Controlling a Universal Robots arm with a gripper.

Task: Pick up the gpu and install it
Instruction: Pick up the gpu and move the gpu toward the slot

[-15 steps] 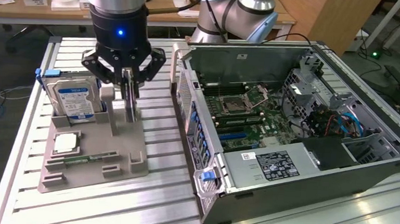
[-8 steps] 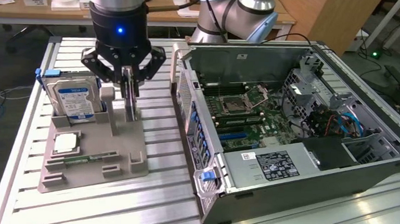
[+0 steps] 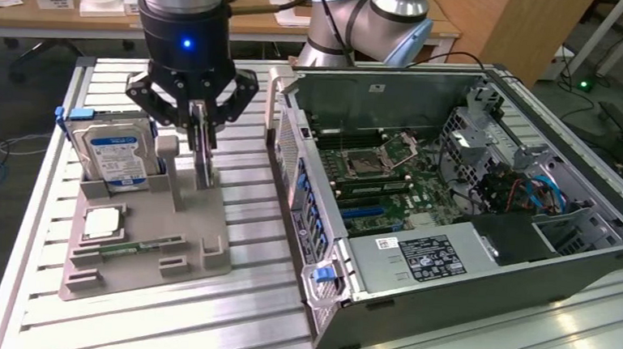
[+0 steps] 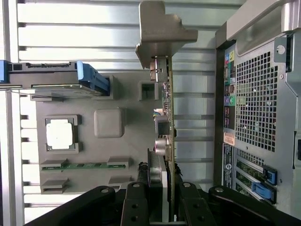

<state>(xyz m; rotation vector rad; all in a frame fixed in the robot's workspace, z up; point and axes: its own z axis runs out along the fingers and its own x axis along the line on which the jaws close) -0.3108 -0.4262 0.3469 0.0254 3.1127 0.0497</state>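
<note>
The gpu [image 3: 204, 172] is a thin dark card held on edge above the grey parts holder [image 3: 143, 270]. My gripper [image 3: 200, 139] comes down from above and is shut on its upper edge. In the wrist view the gpu [image 4: 165, 117] appears edge-on between the black fingers [image 4: 136, 205] of the gripper [image 4: 162, 207]. Its metal end bracket [image 4: 160, 33] points away from the fingers. Its lower edge no longer rests in the holder. The open computer case [image 3: 452, 191] lies on its side at the exterior view's right, motherboard [image 3: 387, 179] facing up.
The holder [image 4: 127, 94] also carries a silver hard drive [image 3: 118, 150] with a blue label, a square chip [image 3: 103, 225] and a green memory stick [image 3: 123, 250]. The case's rear panel [image 4: 254, 108] is close beside the card. My own arm's base [image 3: 369, 24] stands behind the case.
</note>
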